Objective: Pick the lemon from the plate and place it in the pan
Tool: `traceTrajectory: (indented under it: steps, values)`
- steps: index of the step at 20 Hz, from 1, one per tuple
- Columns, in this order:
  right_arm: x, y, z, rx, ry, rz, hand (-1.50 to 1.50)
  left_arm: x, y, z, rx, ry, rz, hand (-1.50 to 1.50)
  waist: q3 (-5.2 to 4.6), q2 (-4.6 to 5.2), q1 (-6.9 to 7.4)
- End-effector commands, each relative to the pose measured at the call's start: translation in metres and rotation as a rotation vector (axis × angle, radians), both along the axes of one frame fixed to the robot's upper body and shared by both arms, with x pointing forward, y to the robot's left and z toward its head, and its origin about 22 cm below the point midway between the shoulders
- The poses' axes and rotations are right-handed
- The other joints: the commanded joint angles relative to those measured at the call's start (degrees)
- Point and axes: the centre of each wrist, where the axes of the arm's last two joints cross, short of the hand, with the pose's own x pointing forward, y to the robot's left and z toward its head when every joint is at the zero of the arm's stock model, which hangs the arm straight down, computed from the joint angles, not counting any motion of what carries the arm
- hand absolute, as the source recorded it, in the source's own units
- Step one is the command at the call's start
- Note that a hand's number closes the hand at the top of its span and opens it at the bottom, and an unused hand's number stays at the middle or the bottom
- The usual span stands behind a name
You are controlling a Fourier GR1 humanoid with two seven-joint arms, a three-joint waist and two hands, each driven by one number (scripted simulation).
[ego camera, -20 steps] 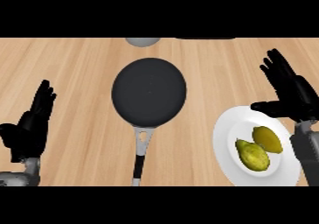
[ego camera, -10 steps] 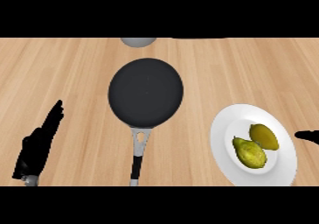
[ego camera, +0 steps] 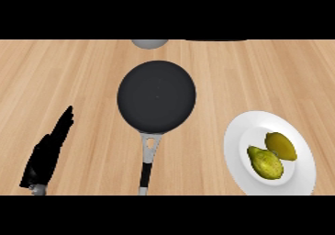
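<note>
Head view: a matte black oval pan [ego camera: 156, 97] with a steel handle lies on the wooden counter [ego camera: 265, 78]. At four o'clock, a glossy white plate [ego camera: 241, 151] holds the smooth lemon [ego camera: 281, 145] beside a bumpy green-yellow fruit [ego camera: 265, 162]. At eight o'clock, the left hand [ego camera: 50, 150] shows edge-on, fingers straight, holding nothing.

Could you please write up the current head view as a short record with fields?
surface: wooden counter
pan: black pan, nothing in it, handle pointing toward the robot
plate: white plate to the right of the pan
on plate: yellow lemon and a greener fruit beside it
left hand: left hand at the lower left, edge-on, fingers straight, holding nothing
right hand: not in view
far edge: grey object, partly cut off
</note>
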Motion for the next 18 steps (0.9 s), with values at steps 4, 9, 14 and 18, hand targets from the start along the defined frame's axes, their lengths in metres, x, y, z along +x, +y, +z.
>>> traceTrajectory:
  steps: [4,9,14,18]
  values:
    - [0.026,0.040,0.019,-0.057,0.151,0.196,-1.50,-0.022,0.004,-0.008,0.000,0.009,-0.012,0.00,-0.02,-0.03,0.86]
    - [0.049,0.075,0.024,-0.120,0.224,0.179,-1.50,-0.002,0.006,0.003,0.013,0.002,-0.007,0.00,0.00,0.04,0.32]
    - [0.063,0.110,0.021,-0.181,0.346,0.241,-1.50,-0.014,-0.007,0.012,0.001,0.009,-0.012,0.00,0.01,-0.05,0.81]
    - [0.066,0.131,0.025,-0.240,0.390,0.271,-1.50,-0.001,-0.011,-0.005,0.002,-0.001,0.006,0.00,-0.01,-0.02,0.03]
